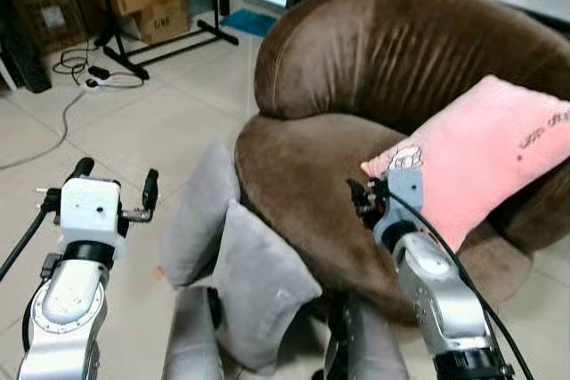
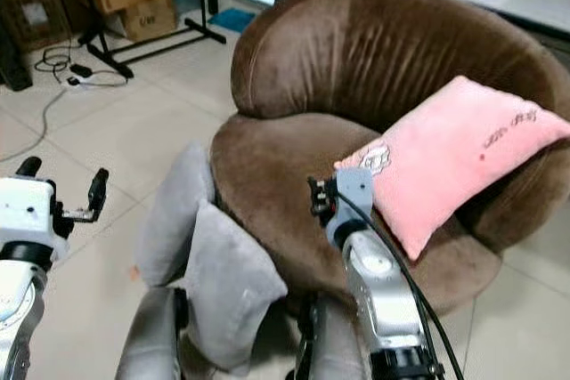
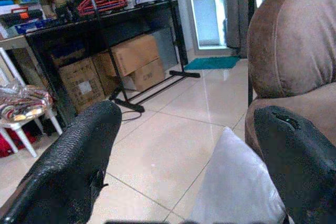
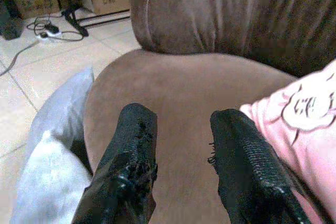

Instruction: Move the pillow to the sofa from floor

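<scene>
Pink square fabric pillow (image 1: 481,153) already lies on the brown velvet sofa (image 1: 356,68), centre-right of the frame. Two grey cushions (image 1: 236,260) lean at its base on the tiled floor (image 1: 134,122), so more may remain. Right gripper (image 4: 178,145) and left gripper (image 3: 184,145) are both spread apart, empty.

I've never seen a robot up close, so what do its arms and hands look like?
Both arms are rounded silver metal tubes. The left arm ends in a boxy white wrist block; the right arm has a grey-blue wrist piece with a black cable running along it. Each gripper, left and right, has two long black textured fingers.
</scene>
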Robot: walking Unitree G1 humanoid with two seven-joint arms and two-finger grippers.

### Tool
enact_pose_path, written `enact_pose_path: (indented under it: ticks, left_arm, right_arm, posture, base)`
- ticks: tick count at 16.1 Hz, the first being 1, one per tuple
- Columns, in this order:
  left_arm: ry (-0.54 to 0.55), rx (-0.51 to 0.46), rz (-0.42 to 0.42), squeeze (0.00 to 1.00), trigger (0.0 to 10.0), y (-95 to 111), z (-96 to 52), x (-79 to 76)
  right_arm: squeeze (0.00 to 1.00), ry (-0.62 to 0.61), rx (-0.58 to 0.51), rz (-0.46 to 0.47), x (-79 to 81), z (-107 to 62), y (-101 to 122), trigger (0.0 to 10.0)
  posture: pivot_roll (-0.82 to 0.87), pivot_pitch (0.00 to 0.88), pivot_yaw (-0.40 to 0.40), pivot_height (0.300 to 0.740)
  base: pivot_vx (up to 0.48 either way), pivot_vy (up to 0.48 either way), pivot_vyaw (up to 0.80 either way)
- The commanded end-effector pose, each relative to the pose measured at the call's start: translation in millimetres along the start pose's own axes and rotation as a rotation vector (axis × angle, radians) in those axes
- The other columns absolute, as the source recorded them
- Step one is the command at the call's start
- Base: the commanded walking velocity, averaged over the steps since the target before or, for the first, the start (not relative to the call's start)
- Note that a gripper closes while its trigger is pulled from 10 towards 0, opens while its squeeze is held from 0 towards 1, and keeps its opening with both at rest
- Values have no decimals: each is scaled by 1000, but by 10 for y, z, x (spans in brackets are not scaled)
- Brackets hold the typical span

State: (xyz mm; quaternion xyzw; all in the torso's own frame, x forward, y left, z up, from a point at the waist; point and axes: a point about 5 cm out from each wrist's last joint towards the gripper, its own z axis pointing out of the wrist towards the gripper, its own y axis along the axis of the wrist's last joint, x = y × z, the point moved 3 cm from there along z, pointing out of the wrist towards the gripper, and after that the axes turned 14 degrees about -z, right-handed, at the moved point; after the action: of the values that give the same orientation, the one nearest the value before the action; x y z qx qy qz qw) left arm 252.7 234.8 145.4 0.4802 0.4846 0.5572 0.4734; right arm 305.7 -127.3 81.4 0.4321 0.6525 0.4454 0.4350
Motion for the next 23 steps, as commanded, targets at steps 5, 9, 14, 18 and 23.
enact_pose_path:
  ticks: [5, 9, 14, 18, 23]
  left_arm:
    - [11, -1, -4, 0, 10000, 1, -19, -22]
    - [5, -6, 0, 0, 10000, 18, -87, -66]
    - [9, 6, -5, 0, 10000, -13, -103, -54]
    - [11, 24, -2, 0, 10000, -57, -109, -80]
    - [0, 42, -2, 0, 10000, -94, -120, -143]
  right_arm:
    - [0, 89, -12, -86, 7, 12, 40, 10000]
    - [0, 236, -3, -104, 95, 4, -16, 10000]
    - [0, 240, 30, -105, 116, -25, -143, 10000]
    - [0, 155, 67, -100, -67, -6, -177, 10000]
    - [1000, 138, 52, -93, -111, 111, -17, 10000]
  posture:
    - [155, 0, -109, 530]
    - [160, 0, -127, 530]
    - [147, 0, -123, 530]
    - [140, 0, -131, 530]
    - [137, 0, -142, 530]
  base:
    - [0, 0, 263]
    - [0, 0, 800]
    - [0, 0, 800]
    - [0, 0, 0]
    - [0, 0, 0]
